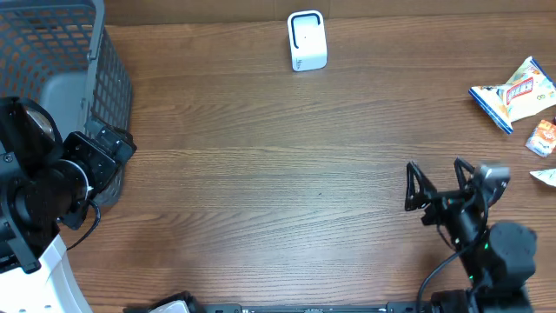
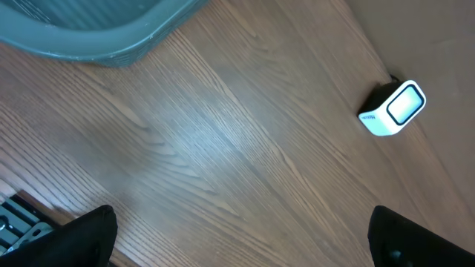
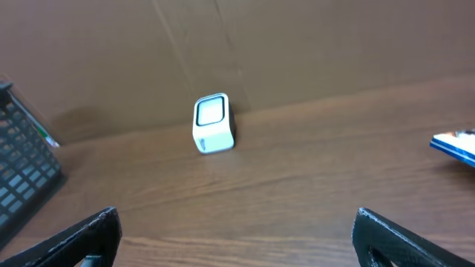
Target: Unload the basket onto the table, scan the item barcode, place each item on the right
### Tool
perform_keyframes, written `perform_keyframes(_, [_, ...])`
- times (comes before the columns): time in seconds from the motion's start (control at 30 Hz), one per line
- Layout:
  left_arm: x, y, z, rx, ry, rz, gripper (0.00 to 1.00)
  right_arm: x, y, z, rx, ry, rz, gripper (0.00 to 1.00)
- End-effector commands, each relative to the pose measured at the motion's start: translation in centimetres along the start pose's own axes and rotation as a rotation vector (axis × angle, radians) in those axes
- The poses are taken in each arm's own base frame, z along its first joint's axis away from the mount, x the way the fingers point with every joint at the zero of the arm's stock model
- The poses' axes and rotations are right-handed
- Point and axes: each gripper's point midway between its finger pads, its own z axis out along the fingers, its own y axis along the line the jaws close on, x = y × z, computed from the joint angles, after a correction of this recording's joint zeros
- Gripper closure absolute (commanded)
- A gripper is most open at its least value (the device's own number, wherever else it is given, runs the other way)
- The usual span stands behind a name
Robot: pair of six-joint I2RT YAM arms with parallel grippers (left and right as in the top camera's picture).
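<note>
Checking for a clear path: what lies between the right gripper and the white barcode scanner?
Nothing: only bare wooden table separates the right gripper from the white scanner, clearest in the overhead view.

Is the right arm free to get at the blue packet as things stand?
Likely yes. The right gripper is open and empty, and nothing stands between it and the blue packet further back on its right. The orange packet sits to the side, off that line.
</note>
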Motion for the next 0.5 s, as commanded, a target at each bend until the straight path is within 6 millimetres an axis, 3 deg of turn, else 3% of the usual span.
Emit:
perform_keyframes(0.0, [-0.1, 0.1, -0.1, 0.000, -0.004, 0.004, 0.00, 1.3, -0.3, -0.2, -0.014, -0.049, -0.014, 0.00])
perform_keyframes(0.47, [-0.1, 0.1, -0.1, 0.000, -0.004, 0.004, 0.00, 4.5, -1.9, 0.0, -0.008, -0.136, -0.025, 0.00])
